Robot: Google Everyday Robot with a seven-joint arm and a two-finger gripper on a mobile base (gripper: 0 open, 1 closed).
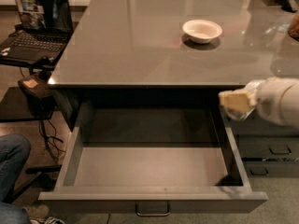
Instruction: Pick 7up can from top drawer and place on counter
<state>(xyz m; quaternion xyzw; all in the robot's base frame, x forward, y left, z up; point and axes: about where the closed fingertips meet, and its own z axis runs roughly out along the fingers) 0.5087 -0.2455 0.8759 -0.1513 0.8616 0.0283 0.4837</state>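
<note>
The top drawer (149,167) is pulled open below the counter (140,50). Its grey floor shows bare, and its curved handle (152,210) is at the front. The 7up can shows in my gripper; the back of the drawer lies in shadow under the counter edge. My gripper (232,102), pale yellowish at its tip on a white arm (280,101), hangs over the drawer's right wall, just below the counter edge.
A white bowl (202,30) sits on the counter at the back right. A laptop (39,17) stands on a black stand at the left. Narrower dark drawers (279,148) are at the right. A person's leg (11,164) is at the lower left.
</note>
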